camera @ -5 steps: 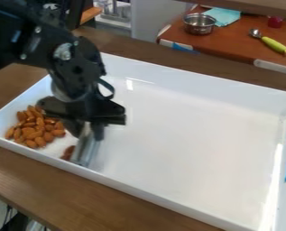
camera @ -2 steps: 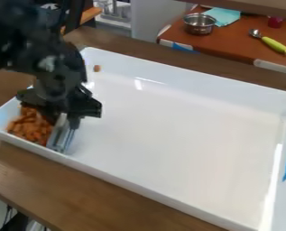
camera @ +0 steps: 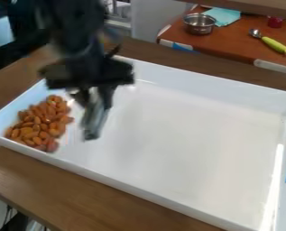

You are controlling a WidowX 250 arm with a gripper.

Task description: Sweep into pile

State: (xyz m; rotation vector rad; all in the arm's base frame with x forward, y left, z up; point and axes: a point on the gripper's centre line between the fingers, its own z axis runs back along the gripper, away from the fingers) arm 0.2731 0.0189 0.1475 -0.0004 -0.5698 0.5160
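Camera view: the end effector (camera: 94, 95) has just backed off the almonds (camera: 40, 122), tool and all. They sit bunched at the white tray's (camera: 187, 135) left end, so I judge the pile is mostly made, maybe one tidying stroke left. Arm hangs down just beside them, fingers clamped on the metal sweeping tool (camera: 95, 121), which looks lifted, near upright.

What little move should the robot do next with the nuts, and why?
Probably lift the silvery tool gently away: the almonds lie together in one heap at one end of the tray, with a gap between them and the tool.
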